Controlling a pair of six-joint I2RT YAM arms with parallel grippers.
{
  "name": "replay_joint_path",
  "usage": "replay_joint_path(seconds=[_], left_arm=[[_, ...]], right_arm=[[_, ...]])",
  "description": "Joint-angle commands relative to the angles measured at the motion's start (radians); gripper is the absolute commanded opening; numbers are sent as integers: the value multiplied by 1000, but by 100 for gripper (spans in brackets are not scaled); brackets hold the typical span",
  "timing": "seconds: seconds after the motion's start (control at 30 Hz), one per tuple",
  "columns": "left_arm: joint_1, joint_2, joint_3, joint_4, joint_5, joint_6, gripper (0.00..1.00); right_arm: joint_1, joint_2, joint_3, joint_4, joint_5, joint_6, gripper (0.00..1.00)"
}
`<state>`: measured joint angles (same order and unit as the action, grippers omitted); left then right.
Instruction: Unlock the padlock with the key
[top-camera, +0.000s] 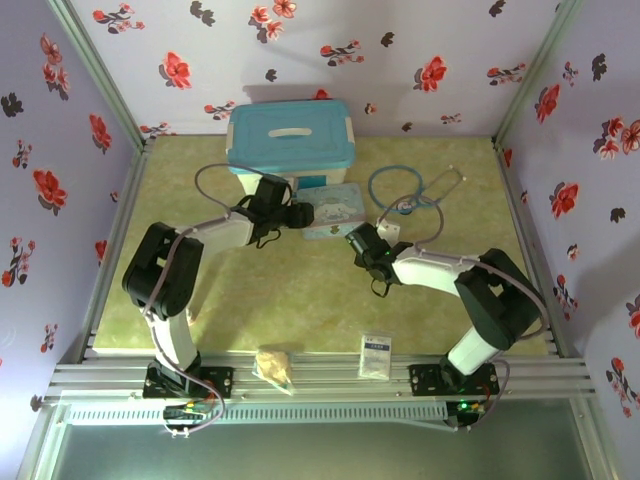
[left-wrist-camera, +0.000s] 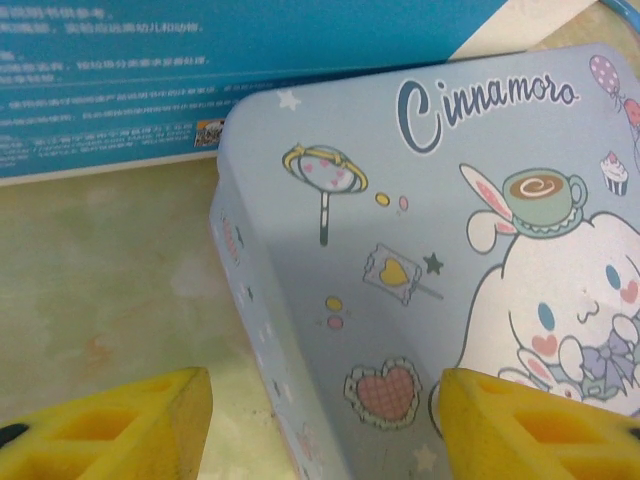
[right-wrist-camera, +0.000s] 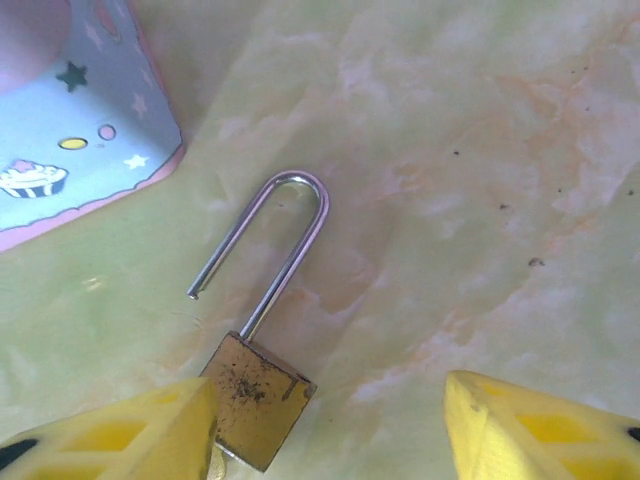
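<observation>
Two robot arms reach to mid-bench. The right hand (right-wrist-camera: 330, 410) hangs low over the marbled green bench (right-wrist-camera: 480, 150), its yellow fingers (right-wrist-camera: 150, 430) spread wide and grasping nothing. The small brass padlock (right-wrist-camera: 260, 395) lies flat between them, its scuffed body against the inner edge of the finger at the frame's left and well apart from the other. Its thin silvery shackle (right-wrist-camera: 324, 205) stands open, one end seated in the body and the other free above the bench, pointing toward a corner of the pastel Cinnamoroll tin (left-wrist-camera: 450, 220). The left hand (left-wrist-camera: 325, 400) is likewise released, hovering over the tin's near corner with one finger above the lid and one above the bench, in front of a blue-lidded storage box (top-camera: 290, 138). A stethoscope (top-camera: 415, 190) lies beside the tin.
</observation>
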<state>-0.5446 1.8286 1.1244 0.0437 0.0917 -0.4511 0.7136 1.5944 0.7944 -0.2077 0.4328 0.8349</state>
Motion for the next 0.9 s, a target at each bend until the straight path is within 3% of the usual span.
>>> replay_joint_path(seconds=[0.0,0.17,0.5,0.77,0.87], left_arm=[[3,-66,-15,-15,19,-3,62],[4,-122,-23,-26,19,-4,62],[3,-212,-105,-9,26,-31,63],[3,-233,-147,-4,28,-42,63],[3,-237,-158,4,29,-46,63]], right_arm=[[-6,-5,6,-15,-33,27,65],[-8,64,18,80,-63,71,67],[-13,164,31,153,-5,60,65],[-9,105,-33,113,-8,56,55],[-14,72,-73,109,-19,52,43]])
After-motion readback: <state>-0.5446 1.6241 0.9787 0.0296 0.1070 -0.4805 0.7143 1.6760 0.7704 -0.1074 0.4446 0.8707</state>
